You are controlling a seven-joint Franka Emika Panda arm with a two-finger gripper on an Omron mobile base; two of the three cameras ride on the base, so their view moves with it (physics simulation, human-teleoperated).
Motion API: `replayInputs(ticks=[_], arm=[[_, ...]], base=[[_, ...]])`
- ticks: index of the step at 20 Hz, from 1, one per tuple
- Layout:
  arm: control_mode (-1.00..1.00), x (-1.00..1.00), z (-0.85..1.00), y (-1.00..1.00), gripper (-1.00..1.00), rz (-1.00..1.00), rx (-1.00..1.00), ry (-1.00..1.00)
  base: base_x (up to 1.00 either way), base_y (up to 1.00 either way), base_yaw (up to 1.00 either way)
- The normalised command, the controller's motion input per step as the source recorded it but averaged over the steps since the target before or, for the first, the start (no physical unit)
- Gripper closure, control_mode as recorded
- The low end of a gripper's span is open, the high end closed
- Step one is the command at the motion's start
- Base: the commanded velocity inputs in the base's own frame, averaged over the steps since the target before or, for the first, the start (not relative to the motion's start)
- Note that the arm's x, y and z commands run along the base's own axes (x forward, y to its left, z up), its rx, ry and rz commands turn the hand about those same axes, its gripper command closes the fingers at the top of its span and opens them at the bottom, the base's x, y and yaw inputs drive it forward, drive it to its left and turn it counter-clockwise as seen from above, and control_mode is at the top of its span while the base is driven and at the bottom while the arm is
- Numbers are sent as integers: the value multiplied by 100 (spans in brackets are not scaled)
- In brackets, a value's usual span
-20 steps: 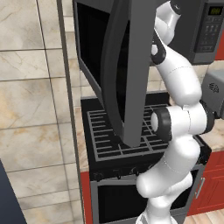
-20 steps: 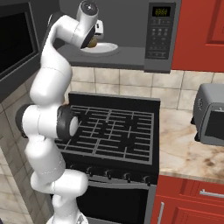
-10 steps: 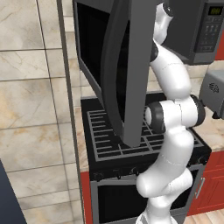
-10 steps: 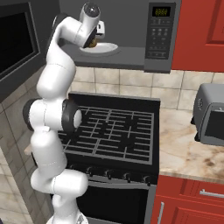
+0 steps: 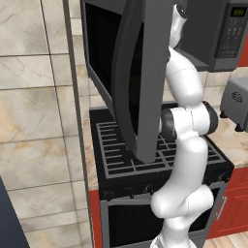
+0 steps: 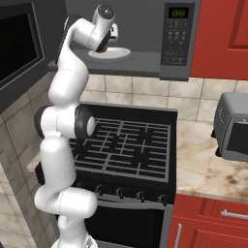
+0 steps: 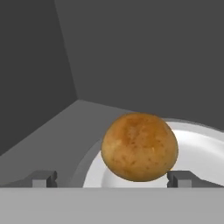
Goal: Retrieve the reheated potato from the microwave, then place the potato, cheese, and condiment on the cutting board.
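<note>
The tan-brown potato [image 7: 139, 146] sits on a white plate [image 7: 197, 153] inside the open microwave [image 6: 175, 38]. My gripper [image 7: 113, 179] is open and reaches into the cavity, level with the potato. One fingertip [image 7: 43, 178] stands well clear to the potato's left; the other sits close by its right side. From the right base view the gripper [image 6: 104, 44] hangs just over the plate [image 6: 114, 53] with the potato [image 6: 102, 47] under the hand. The cheese, condiment and cutting board are out of view.
The microwave door [image 5: 140, 72] swings wide open to the left, over the black stove [image 6: 126, 145], and hides the hand in the left base view. A grey toaster oven [image 6: 232, 128] stands on the counter at the right. Red cabinets run below.
The hand has pushed a little deeper into the microwave toward the potato, and the elbow has risen slightly. The jaws stay open.
</note>
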Motion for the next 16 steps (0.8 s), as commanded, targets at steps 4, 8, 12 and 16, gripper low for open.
replayInputs(ticks=[4, 8, 12, 16], arm=[[-100, 38, 0, 0, -100, 3, 0, 2], [-100, 27, -3, 0, -100, 5, 0, 7], [-100, 18, 0, 1, -100, 5, 0, 5], [-100, 10, 0, 1, -100, 5, 0, 3]], base=[[0, 0, 0], [0, 0, 0], [0, 0, 0], [0, 0, 0]])
